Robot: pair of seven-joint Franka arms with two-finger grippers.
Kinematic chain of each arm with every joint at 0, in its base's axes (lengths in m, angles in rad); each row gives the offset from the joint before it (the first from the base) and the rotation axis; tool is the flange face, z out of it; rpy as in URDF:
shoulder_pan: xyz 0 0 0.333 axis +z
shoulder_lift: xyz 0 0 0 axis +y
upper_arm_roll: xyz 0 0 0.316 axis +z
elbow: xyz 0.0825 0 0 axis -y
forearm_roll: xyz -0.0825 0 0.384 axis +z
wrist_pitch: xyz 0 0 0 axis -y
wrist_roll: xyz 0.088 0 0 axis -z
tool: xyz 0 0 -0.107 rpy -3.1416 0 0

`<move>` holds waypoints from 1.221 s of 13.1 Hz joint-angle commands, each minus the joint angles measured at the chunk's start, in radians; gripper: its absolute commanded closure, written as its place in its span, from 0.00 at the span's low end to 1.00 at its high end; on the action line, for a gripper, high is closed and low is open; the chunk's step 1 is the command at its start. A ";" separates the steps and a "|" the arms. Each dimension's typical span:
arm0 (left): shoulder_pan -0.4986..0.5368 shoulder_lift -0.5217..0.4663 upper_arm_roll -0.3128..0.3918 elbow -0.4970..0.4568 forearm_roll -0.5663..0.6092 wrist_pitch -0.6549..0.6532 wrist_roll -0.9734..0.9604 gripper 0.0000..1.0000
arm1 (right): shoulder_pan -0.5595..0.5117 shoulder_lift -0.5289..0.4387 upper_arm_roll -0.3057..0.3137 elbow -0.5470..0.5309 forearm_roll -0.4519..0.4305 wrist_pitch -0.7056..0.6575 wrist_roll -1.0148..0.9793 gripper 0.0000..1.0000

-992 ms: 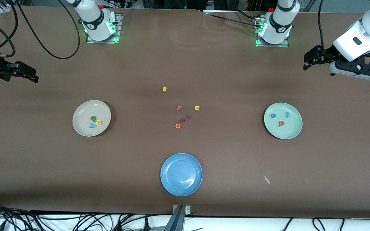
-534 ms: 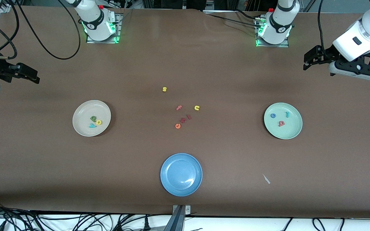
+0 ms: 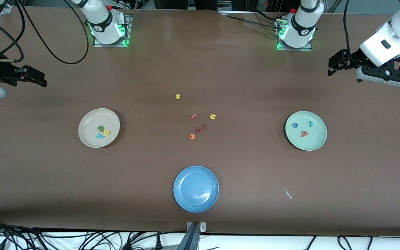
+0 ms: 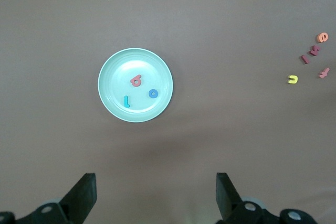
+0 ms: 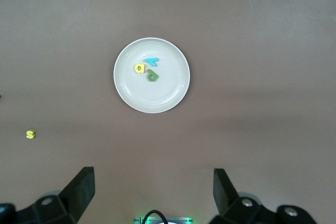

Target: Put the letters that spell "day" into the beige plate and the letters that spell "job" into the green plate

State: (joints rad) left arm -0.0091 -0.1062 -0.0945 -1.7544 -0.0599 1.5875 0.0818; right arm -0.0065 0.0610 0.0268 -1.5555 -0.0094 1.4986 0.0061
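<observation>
We judge the task as finished, or very close to it. In the beige plate [image 3: 88, 137], which lies toward the right arm's end of the table, we see three small letters close together: the dark green "d" [image 3: 100, 128], the yellow "a" [image 3: 107, 132] and the teal "y" [image 3: 99, 136]. In the green plate [image 3: 314, 142], toward the left arm's end, we find the blue "o" [image 3: 295, 125], the teal "j" [image 3: 310, 123] and the salmon-red "b" [image 3: 304, 133], each a little apart from the others.

The letters that do not belong to either word lie on the table between the two plates: the yellow "s" [image 3: 177, 96], the yellow "u" [image 3: 213, 116], the pink "f" [image 3: 193, 116], the orange "e" [image 3: 192, 136] and two dark red pieces beside it. The blue plate [image 3: 179, 187], nearest to the front camera, holds nothing.

The right gripper [image 3: 39, 78] hangs over the bare table at its own end, its fingers spread wide and holding nothing. The left gripper [image 3: 336, 66] hangs over its end too, also wide apart and empty. In our opinion nothing is left to sort.
</observation>
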 commanded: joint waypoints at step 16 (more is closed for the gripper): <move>-0.005 0.002 -0.002 0.007 0.025 -0.001 0.007 0.00 | -0.003 0.014 0.001 0.034 -0.004 -0.018 -0.021 0.00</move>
State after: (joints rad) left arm -0.0092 -0.1062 -0.0946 -1.7544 -0.0599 1.5875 0.0818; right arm -0.0080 0.0610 0.0254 -1.5545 -0.0113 1.4986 -0.0313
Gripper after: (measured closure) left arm 0.000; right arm 0.000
